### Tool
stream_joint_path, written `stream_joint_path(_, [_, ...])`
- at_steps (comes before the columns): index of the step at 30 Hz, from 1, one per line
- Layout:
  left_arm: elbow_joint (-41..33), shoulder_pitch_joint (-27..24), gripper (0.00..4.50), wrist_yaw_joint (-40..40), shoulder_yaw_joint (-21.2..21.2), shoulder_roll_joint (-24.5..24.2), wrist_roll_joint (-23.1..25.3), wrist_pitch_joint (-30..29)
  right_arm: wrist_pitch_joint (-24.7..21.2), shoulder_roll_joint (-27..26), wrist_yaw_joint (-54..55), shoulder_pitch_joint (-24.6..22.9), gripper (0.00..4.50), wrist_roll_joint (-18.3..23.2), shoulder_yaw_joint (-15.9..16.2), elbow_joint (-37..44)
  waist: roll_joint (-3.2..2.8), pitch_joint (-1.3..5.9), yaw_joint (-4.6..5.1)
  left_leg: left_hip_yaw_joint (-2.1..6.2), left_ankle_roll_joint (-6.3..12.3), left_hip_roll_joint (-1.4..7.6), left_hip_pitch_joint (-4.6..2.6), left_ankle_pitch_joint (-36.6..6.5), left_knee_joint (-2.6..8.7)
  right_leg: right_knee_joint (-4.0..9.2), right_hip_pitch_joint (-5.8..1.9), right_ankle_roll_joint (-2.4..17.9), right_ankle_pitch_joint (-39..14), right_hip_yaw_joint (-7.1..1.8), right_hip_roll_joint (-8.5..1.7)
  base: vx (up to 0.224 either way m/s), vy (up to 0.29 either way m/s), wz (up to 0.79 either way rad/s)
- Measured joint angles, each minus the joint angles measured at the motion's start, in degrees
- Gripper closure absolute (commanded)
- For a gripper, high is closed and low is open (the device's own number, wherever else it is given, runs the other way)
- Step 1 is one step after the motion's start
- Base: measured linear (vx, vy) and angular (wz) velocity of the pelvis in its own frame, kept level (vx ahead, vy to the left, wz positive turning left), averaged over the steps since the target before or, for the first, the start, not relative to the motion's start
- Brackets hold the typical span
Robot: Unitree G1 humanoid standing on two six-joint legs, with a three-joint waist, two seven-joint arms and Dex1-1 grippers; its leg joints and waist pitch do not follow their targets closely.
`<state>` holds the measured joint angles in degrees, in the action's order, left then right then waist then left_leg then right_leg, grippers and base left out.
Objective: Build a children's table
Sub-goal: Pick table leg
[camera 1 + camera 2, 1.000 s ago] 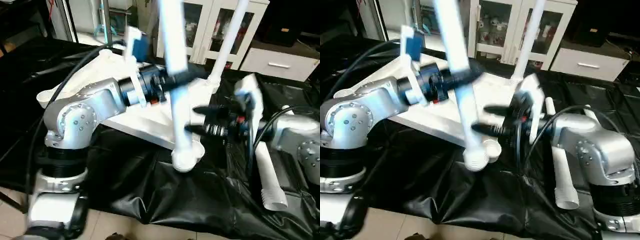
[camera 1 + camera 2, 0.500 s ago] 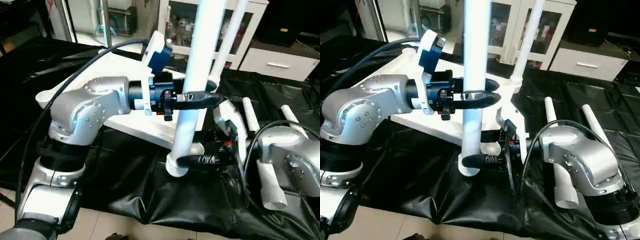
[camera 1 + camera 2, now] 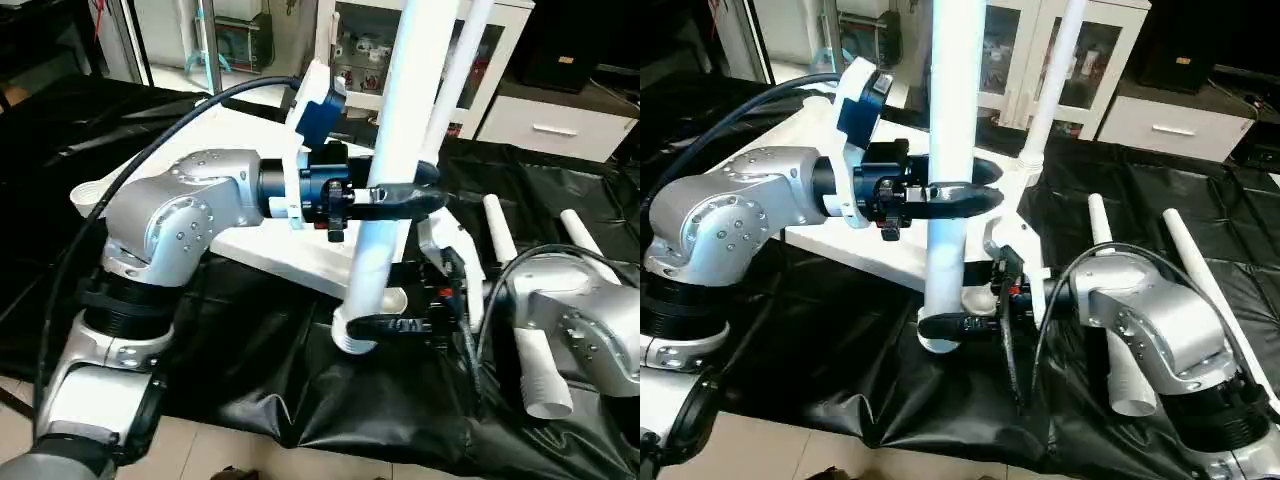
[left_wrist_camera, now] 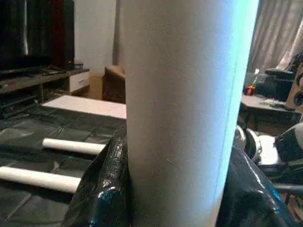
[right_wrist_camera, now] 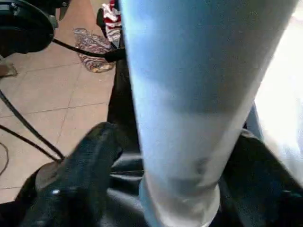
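Observation:
The white tabletop [image 3: 262, 247] lies underside up on a black sheet. One white leg [image 3: 1057, 75] stands upright in its far corner socket. My left gripper [image 3: 952, 195] is shut on a second white leg [image 3: 955, 120], held nearly upright, its threaded end just beside the near corner socket [image 3: 982, 297]. My right gripper [image 3: 948, 325] is low at that threaded end, with its fingers [image 5: 78, 163] straddling the leg and a gap showing on one side. In the left wrist view both black fingers [image 4: 102, 189] press on the leg [image 4: 180, 109].
Two loose white legs [image 3: 1098, 222] [image 3: 1188, 255] lie on the black sheet at the right, and a tube end [image 3: 1130, 388] shows under my right arm. White cabinets [image 3: 1015, 55] stand behind. The sheet's front edge drops to a tiled floor [image 3: 770, 450].
The held leg has swung from a slant to nearly upright. My right gripper has dropped a little to the leg's threaded end. Little has shifted in the last half second.

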<state>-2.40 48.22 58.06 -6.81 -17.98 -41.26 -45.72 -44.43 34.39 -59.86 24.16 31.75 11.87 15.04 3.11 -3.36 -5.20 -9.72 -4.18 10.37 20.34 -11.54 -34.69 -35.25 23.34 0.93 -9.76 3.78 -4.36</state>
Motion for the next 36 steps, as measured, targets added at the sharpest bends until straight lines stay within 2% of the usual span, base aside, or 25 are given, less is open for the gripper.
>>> stream_joint_path(1, [-0.03,0.01,2.75,0.09,0.21,0.07,-0.19,-0.01,0.11,-0.22,0.05,0.00,1.50,-0.14,0.20,-0.10,0.00,0.00,0.01,0.00,0.00,0.00,0.00,0.00,0.00,0.00,0.00,0.00,0.00,0.00,0.00,0.000,0.000,0.00])
stream_joint_path(3, [-0.12,0.02,2.75,0.45,0.22,0.09,-0.39,-0.04,0.18,-0.58,0.26,0.01,1.54,-0.19,0.40,-0.48,0.00,0.00,0.00,0.00,0.00,0.00,-0.01,0.00,-0.01,-0.01,0.00,0.01,0.00,0.00,0.00,0.000,0.000,0.00])
stream_joint_path(5, [-0.29,0.01,2.75,0.89,0.21,0.01,-0.64,-0.15,0.27,-1.05,0.75,0.03,1.82,-0.39,0.49,-0.81,0.00,0.00,0.00,0.00,0.00,0.00,0.00,0.00,-0.02,-0.01,0.00,0.01,0.01,0.00,0.00,0.000,0.000,0.00])
stream_joint_path(9, [-0.44,0.01,2.75,1.72,0.16,-0.45,-0.63,-0.16,0.57,-1.22,0.77,0.09,2.03,-0.42,0.50,-1.55,0.00,0.00,0.01,0.00,0.00,0.00,-0.01,0.00,-0.02,-0.02,0.00,0.02,0.01,0.00,0.00,0.000,0.000,0.00])
stream_joint_path(13, [-0.69,0.01,2.76,1.74,0.15,-0.84,-0.63,-0.24,1.32,-1.36,0.52,0.10,2.44,-0.72,0.84,-1.54,0.00,0.00,0.02,0.00,0.00,0.00,-0.01,0.00,-0.02,-0.03,0.00,0.02,0.01,0.00,0.00,0.000,0.000,0.00])
stream_joint_path(24, [-0.71,0.01,2.76,1.58,-0.01,-0.58,-0.57,-0.53,2.13,-1.49,0.41,0.10,2.57,-1.10,1.46,-1.53,0.00,0.00,0.02,0.00,0.00,0.01,-0.01,0.00,-0.06,-0.05,0.00,0.04,0.02,0.00,0.00,0.000,0.000,0.00])
stream_joint_path(25, [-0.67,0.02,2.20,0.87,0.10,-0.17,-0.58,-0.90,2.16,-1.58,0.50,0.10,2.57,-1.14,1.46,-1.67,0.00,0.00,0.01,0.00,0.00,0.01,-0.02,0.00,-0.07,-0.06,-0.01,0.04,0.02,0.00,0.00,0.000,0.000,0.00])
stream_joint_path(30, [-0.22,0.05,1.88,-1.39,0.50,0.56,-0.86,-1.96,2.24,-2.47,1.80,0.11,2.59,-1.46,1.39,-2.36,0.00,0.00,0.01,0.00,0.01,0.01,-0.01,0.01,-0.10,-0.07,-0.01,0.05,0.03,0.00,0.00,0.000,0.000,0.00])
stream_joint_path(31, [-0.04,0.05,1.69,-1.49,1.26,0.56,-1.31,-2.31,2.40,-2.95,2.30,0.23,2.60,-1.57,1.18,-2.51,0.00,0.00,0.01,0.00,0.00,0.02,-0.01,0.01,-0.10,-0.09,-0.01,0.05,0.03,0.00,0.00,0.000,0.000,0.00])
stream_joint_path(36, [0.85,0.02,1.31,-2.02,2.99,0.13,-1.76,-2.56,2.60,-4.49,4.85,0.28,2.61,-1.72,-0.18,-3.55,-0.04,0.01,0.06,0.00,0.00,0.02,-0.03,0.01,-0.11,-0.10,-0.01,0.05,0.03,0.00,0.00,0.000,0.000,0.00])
